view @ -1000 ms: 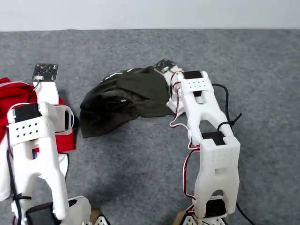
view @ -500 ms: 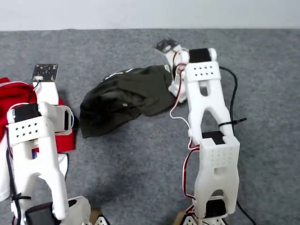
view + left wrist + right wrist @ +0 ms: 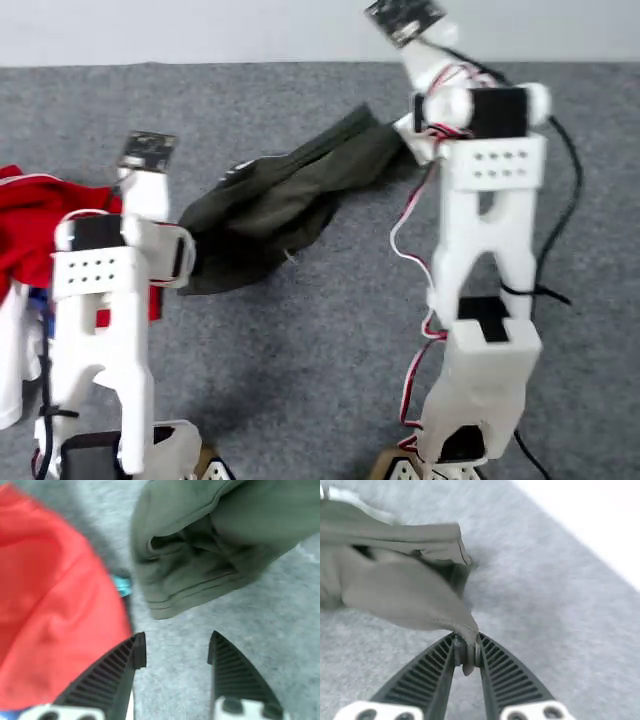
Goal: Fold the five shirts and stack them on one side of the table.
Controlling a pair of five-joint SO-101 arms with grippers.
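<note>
Nearest me, my left gripper [image 3: 176,642] hangs low over the grey table [image 3: 300,380], jaws spread and holding nothing. It sits in the gap between the red shirt [image 3: 50,610] and the near end of the olive shirt [image 3: 200,545]. The red shirt is heaped at the left edge with something white [image 3: 10,370] under it and a teal scrap [image 3: 122,585] poking out, so that looks like the unfolded pile.

Mid-table, the olive shirt [image 3: 270,205] is bunched. Its near end rests on the table and its far end rises toward the right arm.

Farthest out, my right gripper [image 3: 466,655] is clamped on an edge of the olive shirt, with cloth pinched between the jaws and draping away, held off the table.

My read: this is the pick-and-spread of the olive shirt, and no fold is made yet. Next I'd close the left gripper on the near hem just ahead of it, then pull both ends apart to lay it flat. Risk: snagging the red shirt beside it.
</note>
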